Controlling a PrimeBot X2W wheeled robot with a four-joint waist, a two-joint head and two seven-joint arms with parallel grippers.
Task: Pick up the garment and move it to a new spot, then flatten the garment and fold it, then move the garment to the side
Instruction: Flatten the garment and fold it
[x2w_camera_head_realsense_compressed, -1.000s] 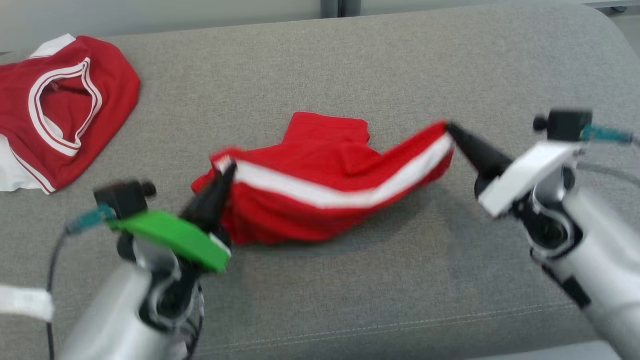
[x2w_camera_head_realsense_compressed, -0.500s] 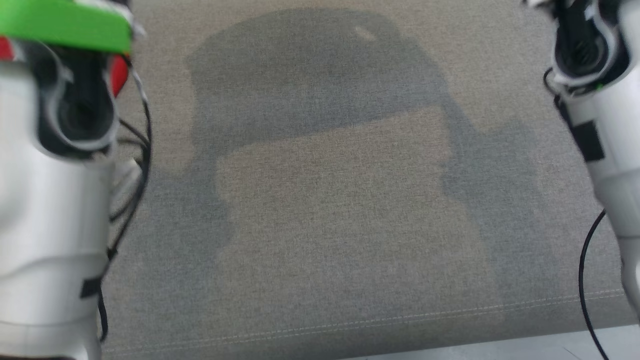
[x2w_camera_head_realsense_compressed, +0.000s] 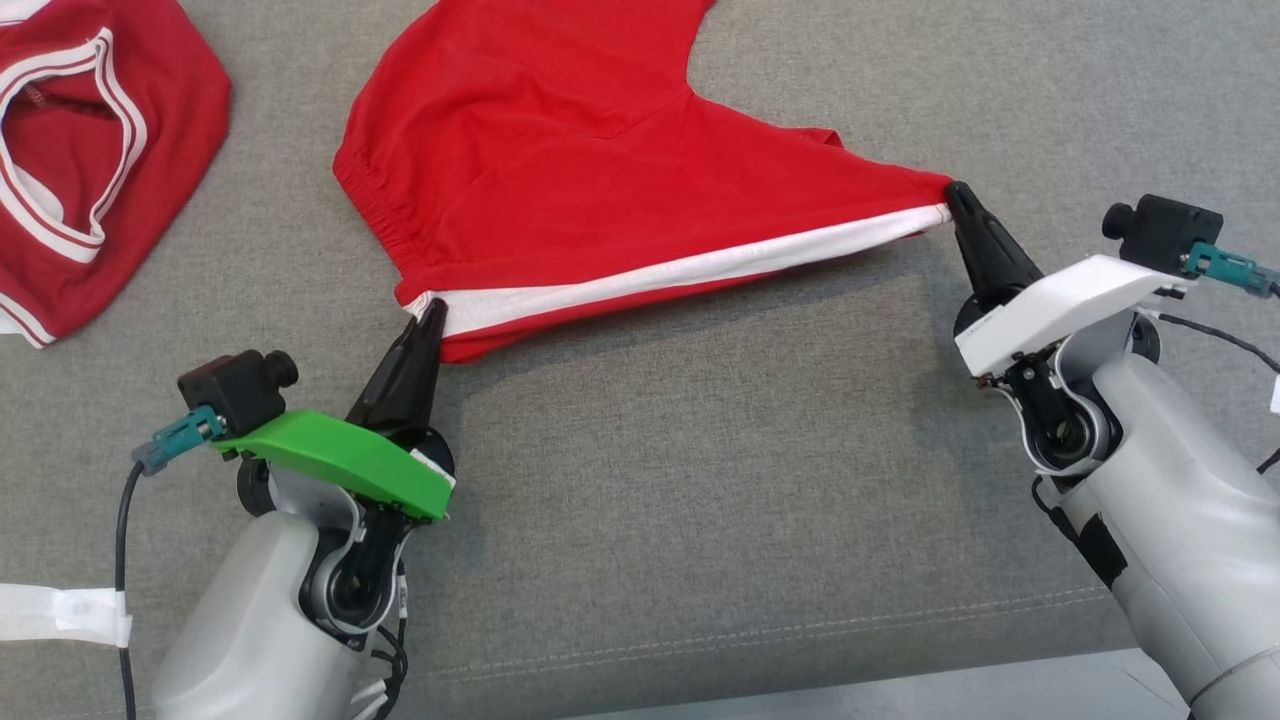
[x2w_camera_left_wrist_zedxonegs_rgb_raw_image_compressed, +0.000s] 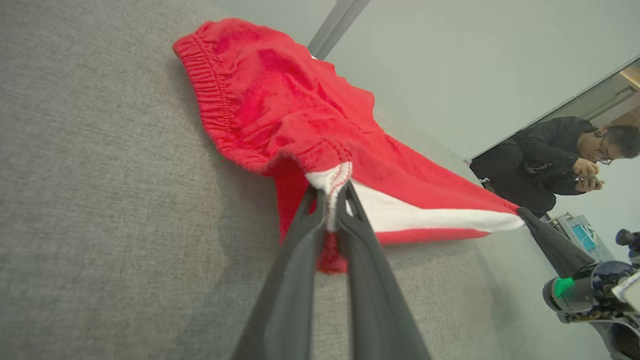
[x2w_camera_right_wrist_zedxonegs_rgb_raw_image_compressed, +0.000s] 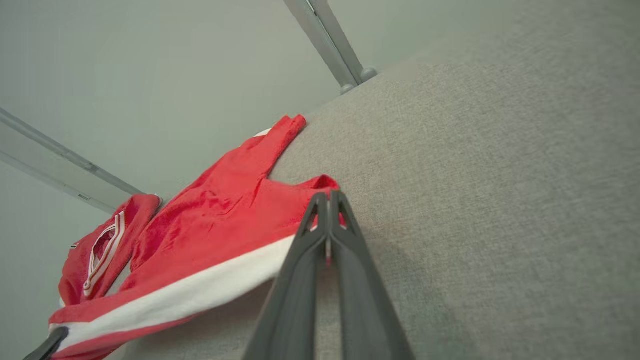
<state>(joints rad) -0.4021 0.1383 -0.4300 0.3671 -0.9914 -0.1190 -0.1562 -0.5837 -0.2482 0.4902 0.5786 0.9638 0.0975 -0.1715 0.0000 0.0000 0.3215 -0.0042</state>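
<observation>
Garment (x2w_camera_head_realsense_compressed: 560, 170) flatter, wider than before

The tabletop (x2w_camera_head_realsense_compressed: 700, 520) is padded and covered in grey woven fabric, with a stitched seam (x2w_camera_head_realsense_compressed: 800, 632) running along its near edge. Red shorts (x2w_camera_head_realsense_compressed: 560, 170) with a white side stripe lie spread across the far middle. A red jersey (x2w_camera_head_realsense_compressed: 170, 120) with white trim lies at the far left, apart from the shorts.

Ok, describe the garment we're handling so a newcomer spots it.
On the grey cushion, look between the left gripper and right gripper. Both pinch the red shorts, which bear one white side stripe; the loose jersey has a white-ringed opening instead.
</observation>
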